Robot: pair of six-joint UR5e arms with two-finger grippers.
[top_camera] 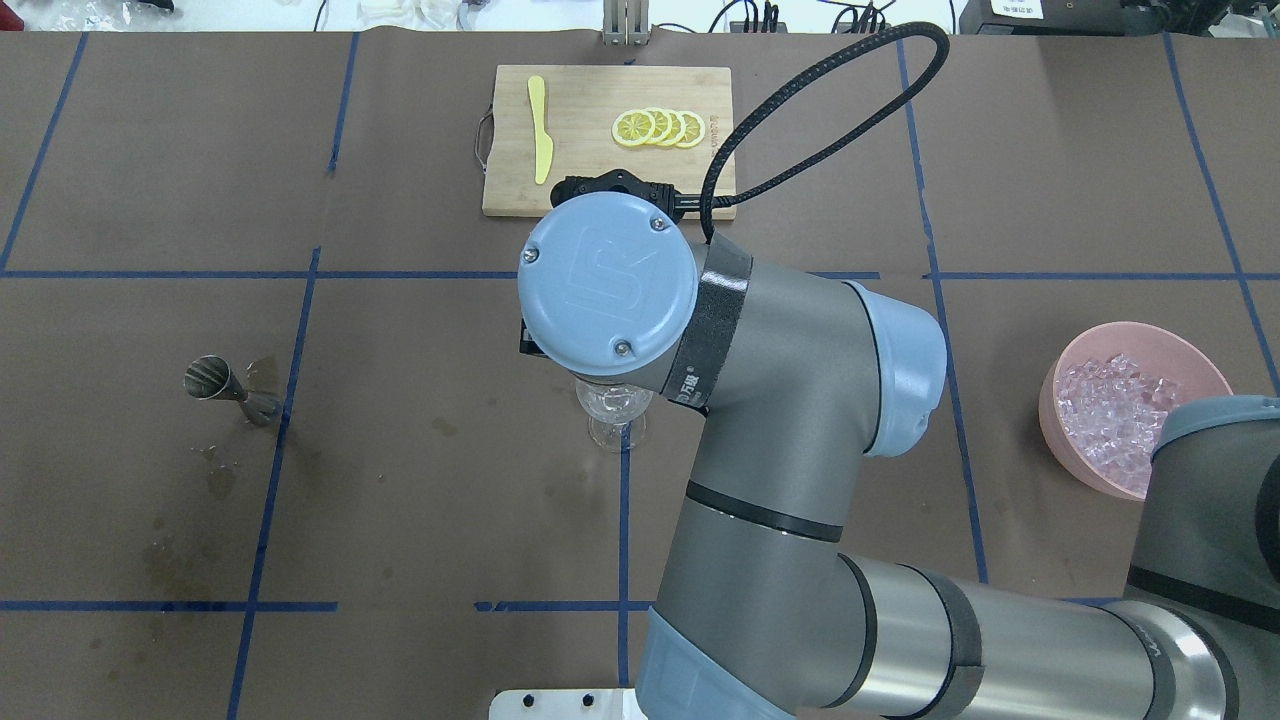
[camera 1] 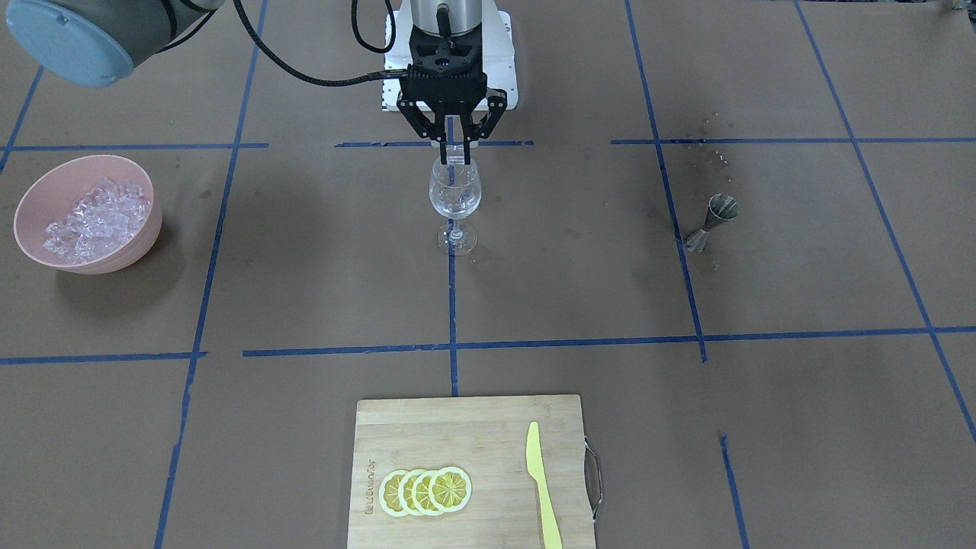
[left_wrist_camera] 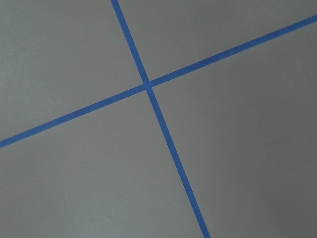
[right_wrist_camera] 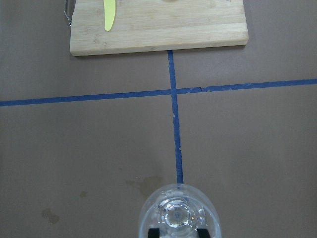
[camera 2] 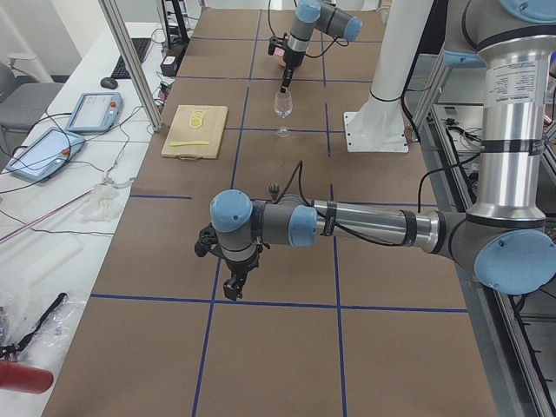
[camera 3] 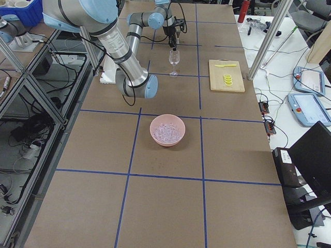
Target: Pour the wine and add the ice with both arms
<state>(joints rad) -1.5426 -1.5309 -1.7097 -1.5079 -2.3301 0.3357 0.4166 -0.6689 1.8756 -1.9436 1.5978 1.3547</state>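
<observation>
A clear wine glass (camera 1: 455,200) stands at the table's middle; it also shows in the right wrist view (right_wrist_camera: 178,214). My right gripper (camera 1: 455,155) hangs straight down just above its rim. Its fingers stand a narrow gap apart, seemingly on a clear ice chunk. Glassy bits show in the glass; I cannot make out any wine. The ice (camera 1: 95,217) fills a pink bowl (camera 1: 133,255) on my right. My left gripper (camera 2: 233,288) hovers well above bare table far to my left. It shows only in the exterior left view, and it is open.
A steel jigger (camera 1: 711,221) stands on my left, with wet spots around it. A wooden cutting board (camera 1: 457,427) at the far edge holds lemon slices (camera 1: 425,490) and a yellow knife (camera 1: 543,488). Blue tape lines cross the brown table cover.
</observation>
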